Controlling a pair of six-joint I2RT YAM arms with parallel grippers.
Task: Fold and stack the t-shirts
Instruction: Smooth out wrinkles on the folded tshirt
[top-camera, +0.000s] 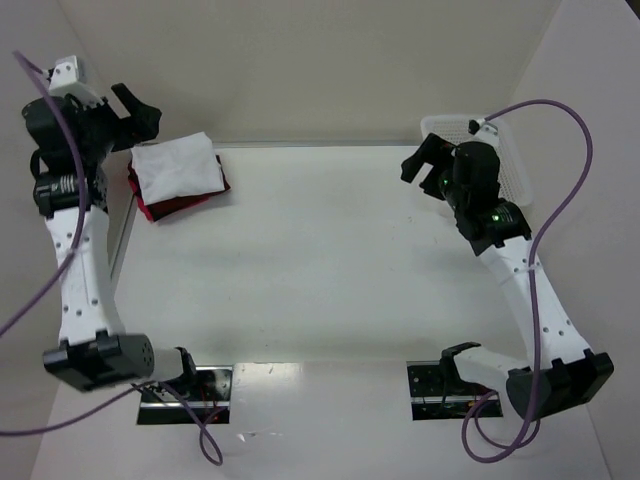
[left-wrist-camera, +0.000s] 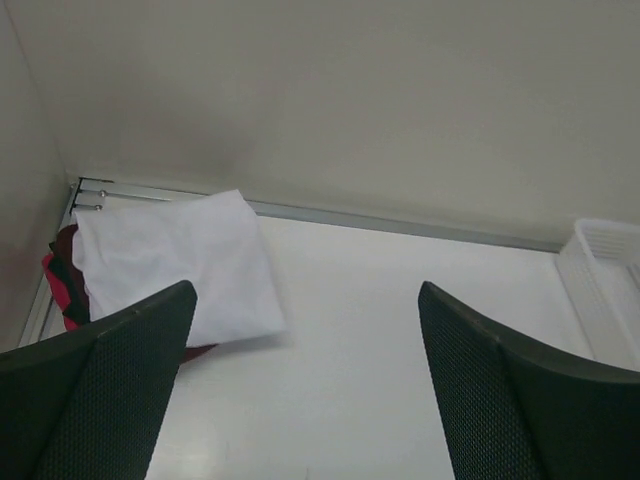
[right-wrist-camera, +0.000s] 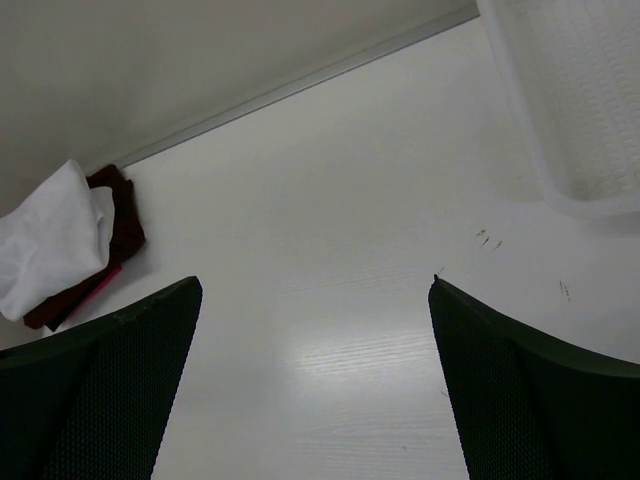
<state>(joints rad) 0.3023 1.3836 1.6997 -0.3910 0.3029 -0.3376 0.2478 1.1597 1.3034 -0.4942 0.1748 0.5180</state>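
Observation:
A folded white t-shirt (top-camera: 175, 168) lies on top of folded dark red t-shirts (top-camera: 152, 209) in the far left corner of the table. Their red edges show beneath it at the left and front. My left gripper (top-camera: 138, 112) hovers raised just left of the stack, open and empty. In the left wrist view the white shirt (left-wrist-camera: 180, 265) and the red edges (left-wrist-camera: 60, 285) lie ahead of the wide-apart jaws (left-wrist-camera: 305, 290). My right gripper (top-camera: 420, 160) hangs open and empty at the far right. Its wrist view (right-wrist-camera: 315, 285) shows the white t-shirt (right-wrist-camera: 45, 250) on the red ones (right-wrist-camera: 120, 215) far off.
A white mesh basket (top-camera: 515, 170) stands at the far right corner, behind my right gripper, also seen as a basket (right-wrist-camera: 570, 100) in the right wrist view and a basket (left-wrist-camera: 605, 280) in the left. Walls close the table at the back and sides.

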